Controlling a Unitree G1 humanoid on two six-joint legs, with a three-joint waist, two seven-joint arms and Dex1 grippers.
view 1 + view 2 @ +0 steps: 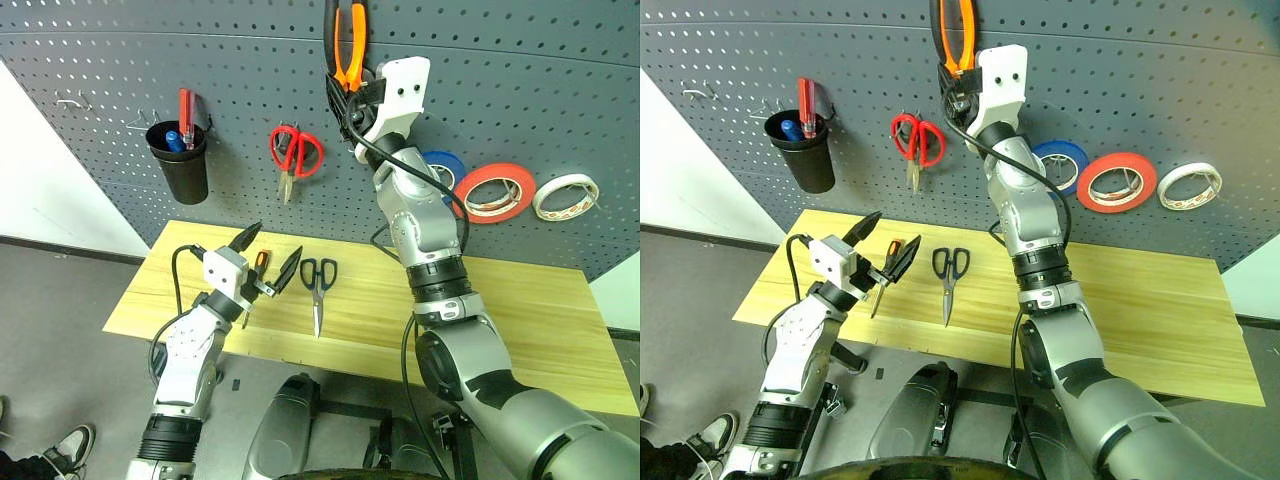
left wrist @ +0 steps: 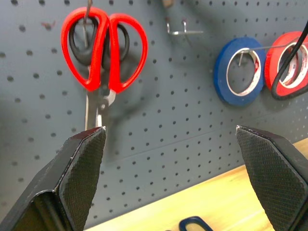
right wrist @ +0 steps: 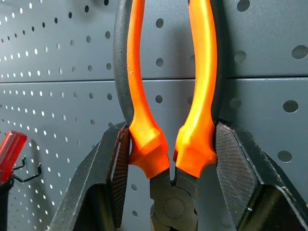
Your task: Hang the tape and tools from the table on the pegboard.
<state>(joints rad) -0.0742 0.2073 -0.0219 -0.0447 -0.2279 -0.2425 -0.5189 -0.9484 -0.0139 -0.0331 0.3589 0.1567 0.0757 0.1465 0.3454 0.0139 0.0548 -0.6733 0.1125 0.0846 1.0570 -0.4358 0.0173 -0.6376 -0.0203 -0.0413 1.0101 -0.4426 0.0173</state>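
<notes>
The right gripper (image 3: 168,159) clasped the orange-and-black pliers (image 3: 166,96) between its fingers, handles pointing up against the pegboard (image 1: 520,80). The left gripper (image 1: 262,262) stood wide apart above the surface (image 1: 540,320), holding nothing. Just at its 6 o'clock lay the small screwdriver (image 1: 260,262), and at its 3 o'clock the dark-handled scissors (image 1: 318,285). The red-orange tape (image 1: 497,191) hung on the pegboard at 4 o'clock from the pliers. The right wrist view revealed the pliers' pivot, unseen from the head camera.
</notes>
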